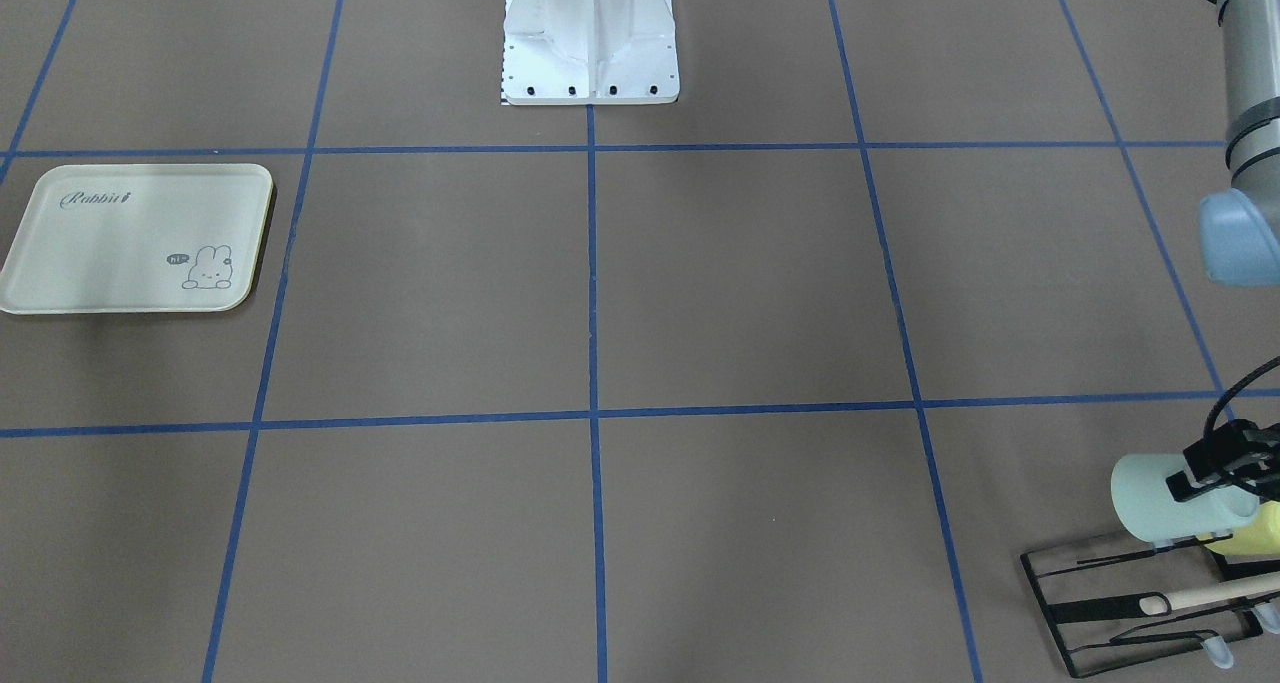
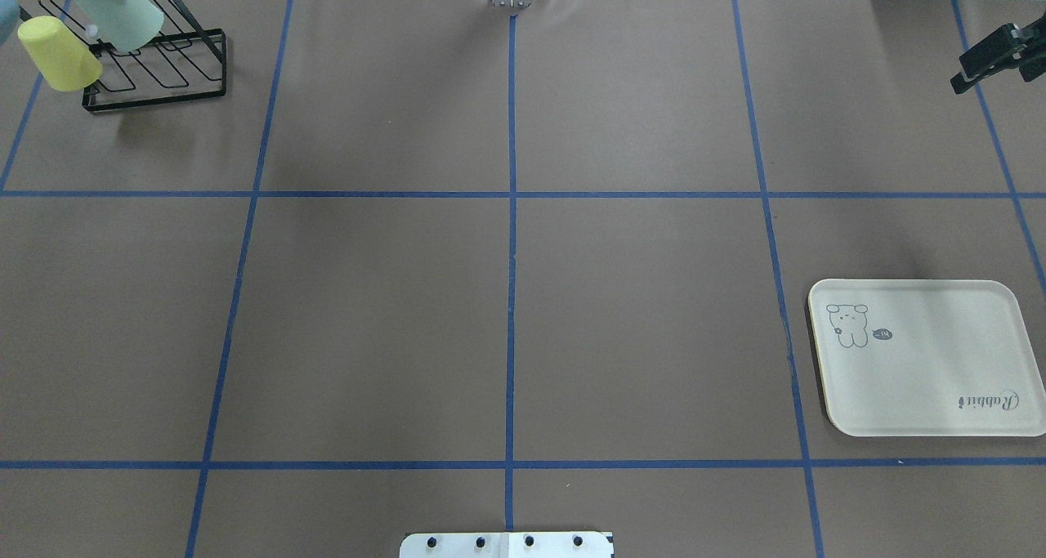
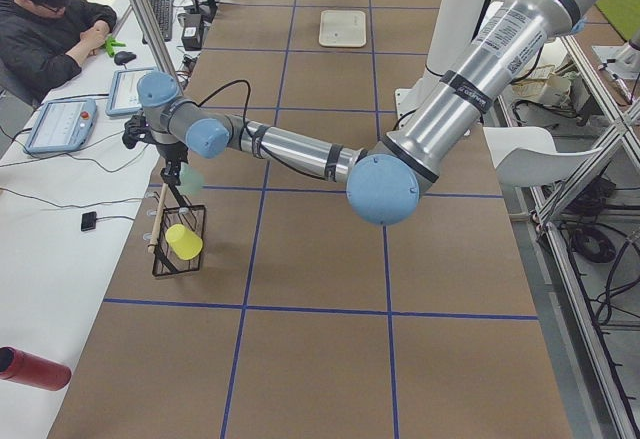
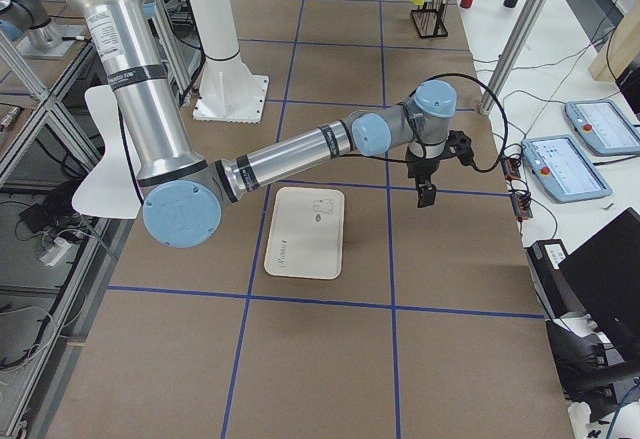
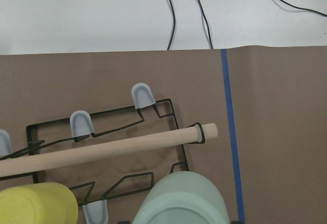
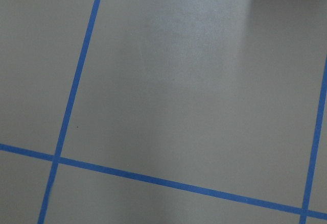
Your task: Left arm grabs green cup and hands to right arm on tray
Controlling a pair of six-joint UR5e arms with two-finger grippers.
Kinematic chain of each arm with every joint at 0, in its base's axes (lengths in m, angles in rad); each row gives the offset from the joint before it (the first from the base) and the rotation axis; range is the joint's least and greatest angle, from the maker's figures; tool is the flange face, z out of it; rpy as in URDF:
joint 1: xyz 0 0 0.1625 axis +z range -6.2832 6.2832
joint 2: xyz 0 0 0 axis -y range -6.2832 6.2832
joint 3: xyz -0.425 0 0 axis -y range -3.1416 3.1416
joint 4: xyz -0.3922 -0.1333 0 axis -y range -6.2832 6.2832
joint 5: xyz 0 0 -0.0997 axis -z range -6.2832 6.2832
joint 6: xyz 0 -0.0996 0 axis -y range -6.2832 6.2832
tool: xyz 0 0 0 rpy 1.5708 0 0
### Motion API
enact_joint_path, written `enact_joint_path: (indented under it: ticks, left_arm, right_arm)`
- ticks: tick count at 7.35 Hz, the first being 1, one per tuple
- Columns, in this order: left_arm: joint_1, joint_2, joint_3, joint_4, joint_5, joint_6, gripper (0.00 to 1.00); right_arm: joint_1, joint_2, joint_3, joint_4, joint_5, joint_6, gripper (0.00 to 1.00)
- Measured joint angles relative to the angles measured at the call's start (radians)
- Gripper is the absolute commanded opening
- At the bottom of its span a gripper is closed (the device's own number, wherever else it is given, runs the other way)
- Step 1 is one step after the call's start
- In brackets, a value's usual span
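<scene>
The pale mint-green cup (image 1: 1160, 498) hangs tilted just above the black wire rack (image 1: 1090, 613), at the table's far corner on my left side. My left gripper (image 1: 1207, 478) is shut on its base end. The cup also shows in the overhead view (image 2: 114, 20) and at the bottom of the left wrist view (image 5: 181, 201). The cream Rabbit tray (image 2: 923, 378) lies flat and empty on my right side. My right gripper (image 2: 985, 60) hovers over the table beyond the tray, far from the cup. Its jaws are open.
A yellow-green cup (image 2: 57, 51) sits tilted on the rack beside the green one. A wooden rod (image 5: 102, 150) runs along the rack. The robot's white base (image 1: 590, 38) stands at the table's middle edge. An operator (image 3: 50, 19) sits beyond the rack end.
</scene>
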State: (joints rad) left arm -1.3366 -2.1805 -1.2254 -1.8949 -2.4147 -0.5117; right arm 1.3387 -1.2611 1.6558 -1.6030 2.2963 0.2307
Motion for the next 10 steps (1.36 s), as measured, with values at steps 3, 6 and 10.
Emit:
enact_joint_path:
  ticks: [3,6,10]
  left_arm:
    - [-0.009,0.016,-0.076,-0.013,-0.062,-0.151,0.0]
    - [-0.002,0.049,-0.134,-0.194,-0.112,-0.447,0.0]
    - [0.043,0.089,-0.143,-0.661,-0.121,-0.989,0.0]
  right_arm:
    - [-0.001,0.025,0.01,0.003,0.1,0.108,1.0]
    - [0.0,0.044,0.015,0.128,0.229,0.294,1.0]
    - [-0.001,0.043,0.052,0.351,0.35,0.621,1.0]
